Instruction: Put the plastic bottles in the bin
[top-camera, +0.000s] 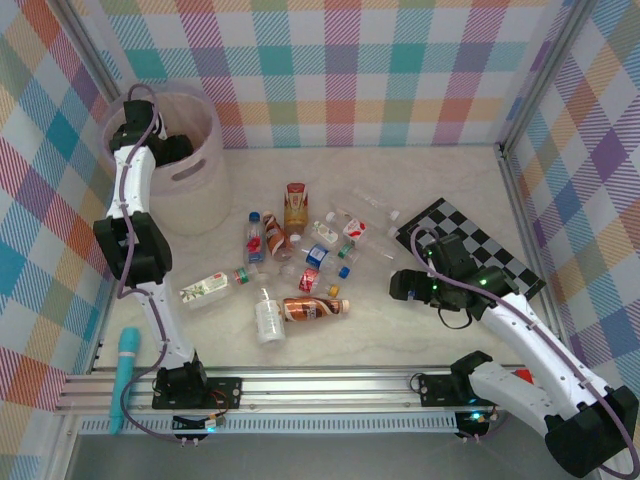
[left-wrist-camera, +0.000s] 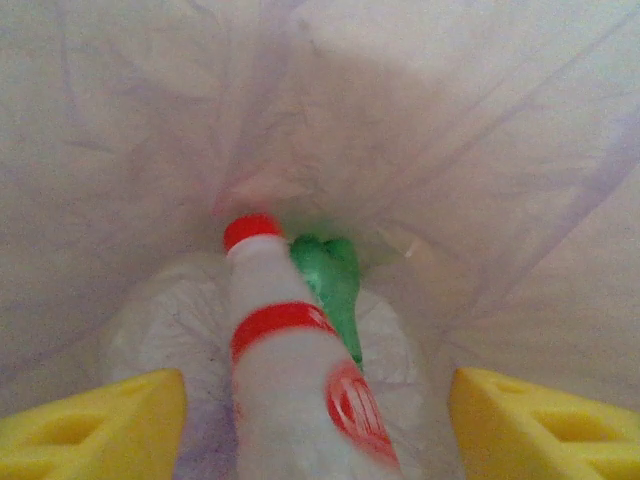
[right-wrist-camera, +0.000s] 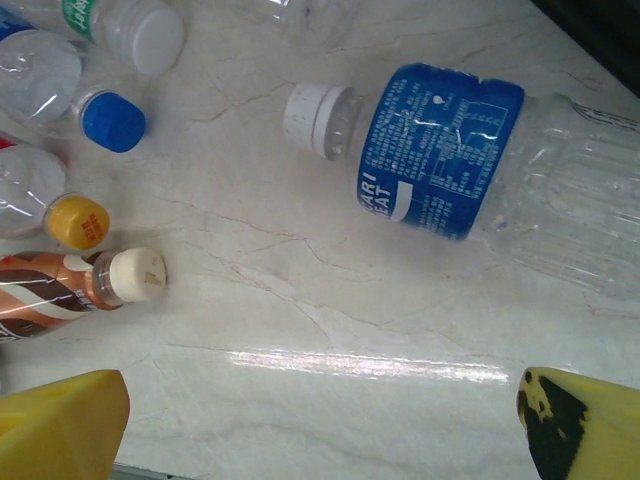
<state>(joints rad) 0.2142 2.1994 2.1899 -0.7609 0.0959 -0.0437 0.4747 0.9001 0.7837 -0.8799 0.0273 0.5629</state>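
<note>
Left gripper (left-wrist-camera: 315, 395): its two yellow fingers (left-wrist-camera: 105, 430) stand wide apart, one at each lower corner of the left wrist view. A white bottle (left-wrist-camera: 290, 380) with a red cap and red band lies between them, touching neither. It sits inside the bin (left-wrist-camera: 450, 120). Just behind it I see one green bottle (left-wrist-camera: 335, 275). Count in the bin: two bottles.

Right gripper (right-wrist-camera: 320, 410): its two yellow fingers (right-wrist-camera: 585, 430) are also spread and grip nothing. They hang over bare tabletop (right-wrist-camera: 330, 300). Beyond them lies one clear blue-labelled bottle (right-wrist-camera: 440, 150), on its side. To the left I count four more: a brown bottle (right-wrist-camera: 45, 300), a yellow-capped bottle (right-wrist-camera: 78, 222), a blue-capped bottle (right-wrist-camera: 113, 122) and a green-labelled bottle (right-wrist-camera: 130, 25). Caps in this view: three white, one yellow, one blue.

Top view: the left arm reaches down into the bin (top-camera: 205, 175), which stands at the tabletop's far left corner. The right gripper (top-camera: 403, 285) hovers right of the scattered bottles (top-camera: 300, 260) at mid-tabletop. I count at least twelve there; overlap prevents an exact figure. One checkerboard (top-camera: 480, 240) lies by the right edge. One teal tool (top-camera: 127, 375) lies on the near left rail.
</note>
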